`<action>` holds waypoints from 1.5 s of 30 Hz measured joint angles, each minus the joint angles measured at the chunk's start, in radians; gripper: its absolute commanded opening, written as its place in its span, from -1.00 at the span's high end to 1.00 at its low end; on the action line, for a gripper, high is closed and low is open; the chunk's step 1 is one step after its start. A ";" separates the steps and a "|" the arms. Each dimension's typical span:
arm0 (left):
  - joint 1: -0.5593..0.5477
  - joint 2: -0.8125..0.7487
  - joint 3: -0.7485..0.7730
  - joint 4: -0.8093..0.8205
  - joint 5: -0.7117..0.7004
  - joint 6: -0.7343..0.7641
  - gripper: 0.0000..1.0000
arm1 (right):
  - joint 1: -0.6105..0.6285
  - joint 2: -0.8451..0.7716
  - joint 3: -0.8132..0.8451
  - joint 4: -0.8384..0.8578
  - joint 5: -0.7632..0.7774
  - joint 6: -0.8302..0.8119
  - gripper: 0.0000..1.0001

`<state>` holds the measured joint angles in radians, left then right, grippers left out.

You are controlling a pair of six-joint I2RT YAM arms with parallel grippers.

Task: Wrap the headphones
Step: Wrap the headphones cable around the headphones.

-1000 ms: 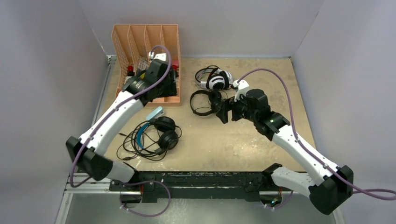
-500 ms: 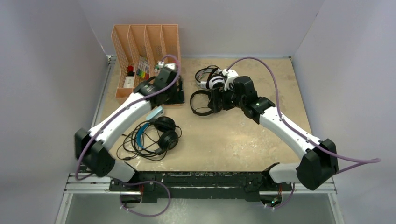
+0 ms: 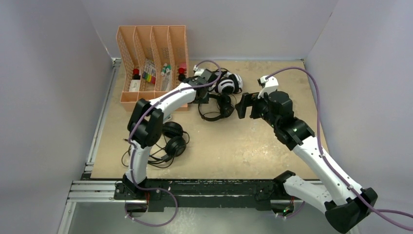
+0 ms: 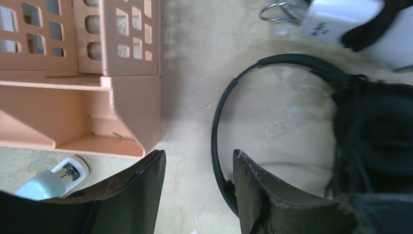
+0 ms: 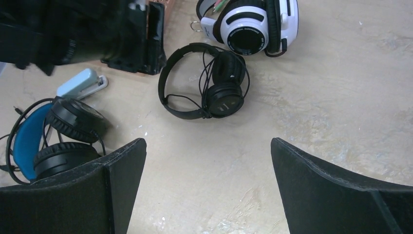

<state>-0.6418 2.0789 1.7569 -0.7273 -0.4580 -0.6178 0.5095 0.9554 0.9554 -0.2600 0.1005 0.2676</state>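
Observation:
Three headphones lie on the table. The white-and-black headphones (image 3: 229, 83) (image 5: 253, 29) sit at the back. Just in front of them lie the slim black headphones (image 3: 214, 108) (image 5: 214, 92), cable looped over the cups. The blue-banded headphones (image 3: 170, 141) (image 5: 29, 146) lie near left, partly under my left arm. My left gripper (image 3: 207, 97) (image 4: 197, 157) is open low over the table, and the slim headband (image 4: 216, 126) runs between its fingers, close to the right one. My right gripper (image 3: 246, 106) (image 5: 208, 142) hangs wide open and holds nothing, to the right of the slim pair.
An orange slotted organizer (image 3: 152, 58) (image 4: 73, 73) with small items stands at the back left, right beside my left gripper. A small white-and-blue device (image 4: 48, 180) (image 5: 83, 83) lies in front of it. Grey walls enclose the table.
My left arm has swung right, from the organizer to the slim black headphones, and its jaws have narrowed a little. My right gripper has pulled back to the right and opened wider.

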 measured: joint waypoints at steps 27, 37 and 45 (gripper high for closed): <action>-0.001 0.097 -0.005 0.020 -0.122 0.040 1.00 | 0.000 -0.040 -0.048 -0.033 -0.022 -0.003 -0.98; 0.000 -0.315 -0.022 -0.084 -0.266 0.081 1.00 | 0.000 0.034 -0.049 0.035 -0.187 0.045 -0.94; 0.000 -0.408 0.060 -0.218 -0.301 0.092 1.00 | 0.000 0.122 0.023 0.142 -0.366 0.101 -0.83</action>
<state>-0.6418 1.6707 1.8164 -0.9455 -0.7586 -0.5255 0.5095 1.0771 0.9783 -0.1184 -0.2653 0.3691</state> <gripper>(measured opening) 0.030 0.899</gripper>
